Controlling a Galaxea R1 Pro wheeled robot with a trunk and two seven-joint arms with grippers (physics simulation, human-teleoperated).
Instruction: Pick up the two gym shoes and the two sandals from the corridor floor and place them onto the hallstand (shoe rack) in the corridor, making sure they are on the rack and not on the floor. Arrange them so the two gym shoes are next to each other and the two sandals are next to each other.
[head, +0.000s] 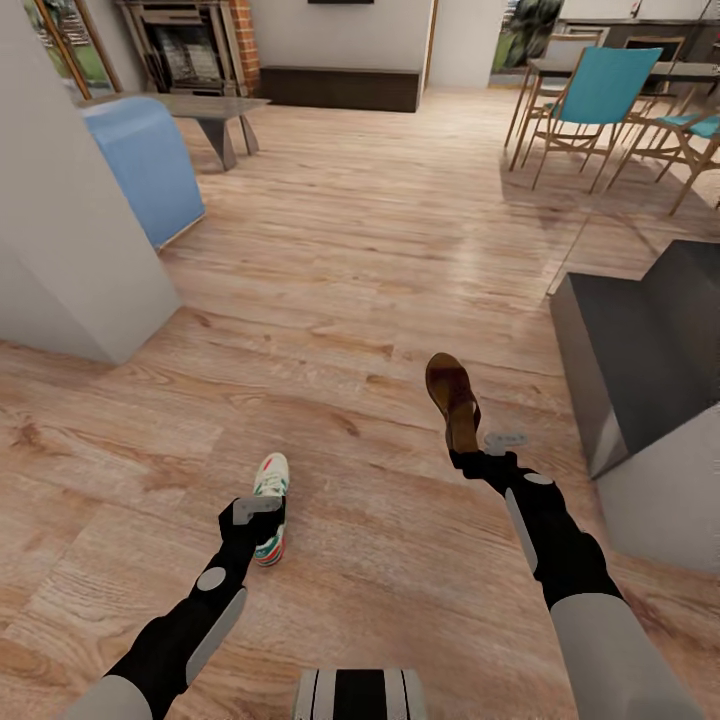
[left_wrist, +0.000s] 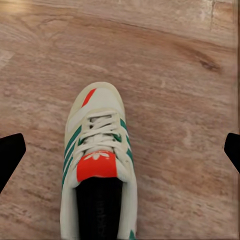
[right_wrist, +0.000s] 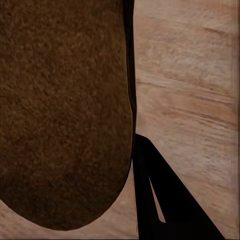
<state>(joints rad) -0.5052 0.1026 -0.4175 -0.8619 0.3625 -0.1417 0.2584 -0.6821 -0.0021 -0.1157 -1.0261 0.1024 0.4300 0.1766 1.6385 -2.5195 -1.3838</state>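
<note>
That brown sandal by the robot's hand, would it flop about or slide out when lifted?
The sandal probably stays fairly stiff: its sole keeps a flat, even outline. The matte, grainy surface in the right wrist view suggests decent grip. Being thin and open, it likely weighs little, though held by one end it might swing.

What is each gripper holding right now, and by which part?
Right gripper holds a sandal by its heel end. Left gripper is open astride a gym shoe, not gripping it.

- Even, bright light fills the room, brightest on the corridor floor (head: 380, 230) beside the turquoise chair (head: 600, 95), where a pale sheen lies.
- Shadows are faint and soft.
- Both wrist views are soft; the sandal (right_wrist: 60, 110) sole is a grainy blur.
</note>
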